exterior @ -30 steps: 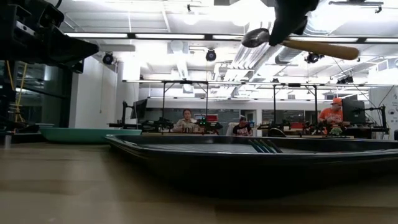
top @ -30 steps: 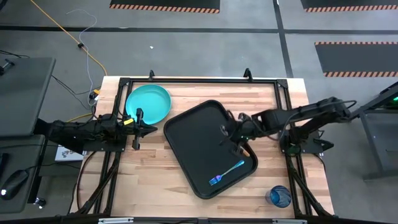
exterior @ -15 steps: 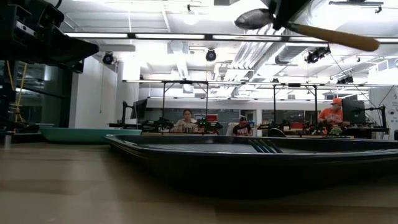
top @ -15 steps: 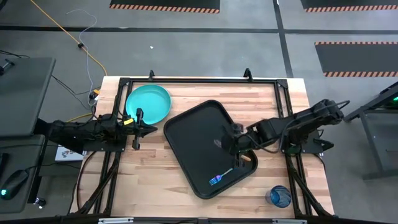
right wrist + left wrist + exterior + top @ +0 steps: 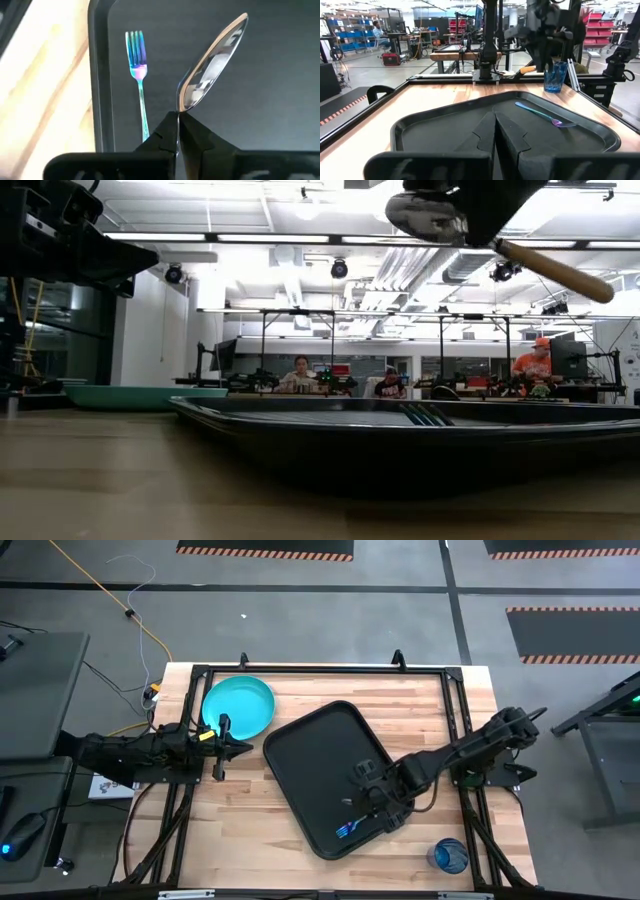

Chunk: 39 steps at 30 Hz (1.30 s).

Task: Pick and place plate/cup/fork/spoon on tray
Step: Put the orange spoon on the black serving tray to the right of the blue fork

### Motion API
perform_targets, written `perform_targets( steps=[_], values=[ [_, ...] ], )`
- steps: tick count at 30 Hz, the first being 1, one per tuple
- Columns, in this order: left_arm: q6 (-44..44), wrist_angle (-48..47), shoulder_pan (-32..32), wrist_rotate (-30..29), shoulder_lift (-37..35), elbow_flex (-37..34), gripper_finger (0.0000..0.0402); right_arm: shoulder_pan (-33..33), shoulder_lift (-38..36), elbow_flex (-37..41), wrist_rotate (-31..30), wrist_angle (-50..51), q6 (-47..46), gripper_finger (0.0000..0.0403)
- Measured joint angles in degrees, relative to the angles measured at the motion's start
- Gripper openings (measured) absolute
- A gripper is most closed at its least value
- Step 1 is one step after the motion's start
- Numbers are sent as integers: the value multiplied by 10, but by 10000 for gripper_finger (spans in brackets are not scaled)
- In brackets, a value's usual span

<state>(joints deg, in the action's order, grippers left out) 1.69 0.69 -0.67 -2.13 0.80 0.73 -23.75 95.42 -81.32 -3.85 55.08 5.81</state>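
Observation:
My right gripper (image 5: 366, 802) hangs over the near right part of the black tray (image 5: 310, 745), shut on the spoon (image 5: 212, 65). The spoon's silver bowl and orange handle (image 5: 558, 272) show high in the low view. The blue fork (image 5: 352, 828) lies flat on the tray floor just below and beside the spoon (image 5: 137, 75). The turquoise plate (image 5: 240, 707) rests on the table at the far left. The blue cup (image 5: 448, 856) stands on the table at the near right. My left gripper (image 5: 222, 745) waits shut beside the plate. My right gripper pinches the spoon's neck (image 5: 179, 109), where the bowl meets the handle, between its two fingers. The bowl sticks out ahead of the fingertips and the handle runs back past them. The spoon is lifted clear above the tray, its handle end slanting down.
The tray lies skewed on the wooden table, its raised rim (image 5: 97, 75) right beside the fork. A black frame (image 5: 320, 668) runs round the table top. People sit at benches far behind the table (image 5: 300, 375).
My right gripper has carried the spoon from the tray's right side toward the table's near edge and a little left, ending over the fork. The spoon has stayed lifted clear of the tray in the shut fingers.

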Motion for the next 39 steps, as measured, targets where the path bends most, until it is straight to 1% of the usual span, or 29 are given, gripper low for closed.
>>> perform_targets(
  steps=[3, 7, 12, 17, 20, 23, 26, 30, 35, 39],
  values=[
    [0, 0, 0, 0, 0, 0, 0, -4, 15, 0, -1, -1, 22, 0],
    [0, 0, 0, 0, 0, 0, 0, -4, 33, 0, -1, 0, 26, 0],
    [0, 0, 0, 0, 0, 0, 0, -4, 40, 0, -5, 0, 69, 0],
    [0, 0, 0, 0, 0, 0, 0, -19, 40, 0, -60, 17, 112, 0],
    [0, 0, 0, 0, 0, 0, 0, -34, 40, 14, -66, 23, 147, 0],
    [0, 0, 0, 0, 0, 0, 0, -53, 40, 44, -70, 28, 167, 0],
    [0, 0, 0, 0, 0, 0, 0, -68, 40, 87, -86, -3, 167, 0],
    [0, 0, 0, 0, 0, 0, 0, -75, 40, 134, -135, -103, 174, 0],
    [0, 0, 0, 0, 0, 0, 0, -60, 40, 140, -233, -187, 202, 0],
    [0, 0, 0, 0, 0, 0, 0, -32, 56, 140, -250, -198, 205, 0]
  ],
)
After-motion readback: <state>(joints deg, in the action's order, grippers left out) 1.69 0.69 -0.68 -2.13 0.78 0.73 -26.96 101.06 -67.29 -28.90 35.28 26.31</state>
